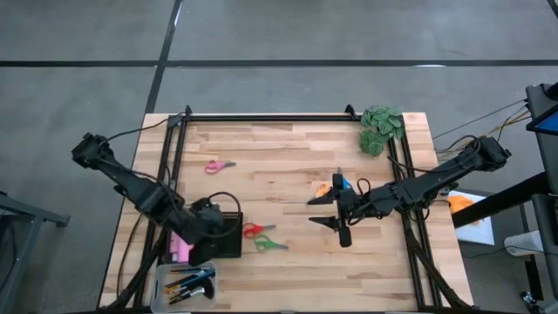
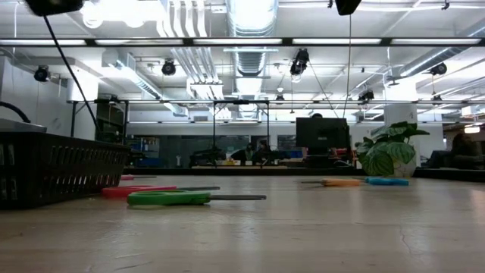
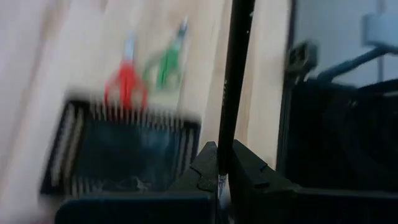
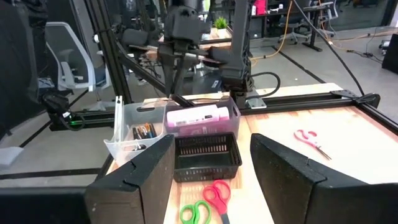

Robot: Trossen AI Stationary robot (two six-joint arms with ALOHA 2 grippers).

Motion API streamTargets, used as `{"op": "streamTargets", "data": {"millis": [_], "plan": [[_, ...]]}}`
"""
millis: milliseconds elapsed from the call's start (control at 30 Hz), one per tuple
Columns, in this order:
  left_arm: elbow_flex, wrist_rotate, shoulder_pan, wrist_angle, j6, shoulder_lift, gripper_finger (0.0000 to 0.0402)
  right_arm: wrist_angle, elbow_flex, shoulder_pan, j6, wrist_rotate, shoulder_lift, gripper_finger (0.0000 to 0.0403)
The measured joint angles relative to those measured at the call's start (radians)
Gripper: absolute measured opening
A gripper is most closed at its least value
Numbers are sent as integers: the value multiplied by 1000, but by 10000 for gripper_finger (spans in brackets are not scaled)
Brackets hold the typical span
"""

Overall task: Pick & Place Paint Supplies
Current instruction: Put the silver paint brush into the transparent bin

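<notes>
My left gripper (image 1: pixel 207 215) hovers over the black basket (image 1: pixel 225 237) at the table's near left and is shut on a thin dark brush (image 3: pixel 233 74). Beside the basket stand a bin of pink bottles (image 4: pixel 200 117) and a clear tray of brushes (image 1: pixel 187 283). Red scissors (image 1: pixel 253 230) and green scissors (image 1: pixel 271 244) lie flat right of the basket. Pink scissors (image 1: pixel 220 166) lie farther back, with orange scissors (image 1: pixel 323 187) and blue scissors (image 1: pixel 346 183) at mid-right. My right gripper (image 1: pixel 321 212) hangs open above the table's middle, touching nothing. My left gripper pinches the brush between its two fingers close to one end (image 3: pixel 219 169). The long dark handle (image 3: pixel 239 37) sticks up from the fingers, across them. The fingers slant downward. The brush is lifted clear, above the basket and the bins (image 4: pixel 175 78).
A green leafy clump (image 1: pixel 382 127) sits at the far right corner. Black frame rails (image 1: pixel 261 117) run along the table's far, left and right sides. Bare wood lies across the far middle and the near right of the table (image 1: pixel 366 270).
</notes>
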Motion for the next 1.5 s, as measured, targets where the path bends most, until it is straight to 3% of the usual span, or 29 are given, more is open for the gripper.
{"op": "streamTargets", "data": {"millis": [133,267,633,833,1033,1300,1500], "plan": [[24,120,-32,-157,-215,27,8,0,0,0,0,0,0,209],[-3,206,-67,-170,-383,40,8,0,0,0,0,0,0,209],[-99,365,-243,-88,-513,95,8,-8,0,0,0,0,0,209],[-100,309,-347,-67,-527,137,8,-9,0,0,0,0,0,209],[-102,294,-367,-20,-527,204,8,-10,0,0,0,0,0,209],[-102,429,-368,44,-521,318,8,-10,0,0,0,0,0,209],[-102,439,-369,45,-512,354,8,-10,0,0,0,0,0,209]]}}
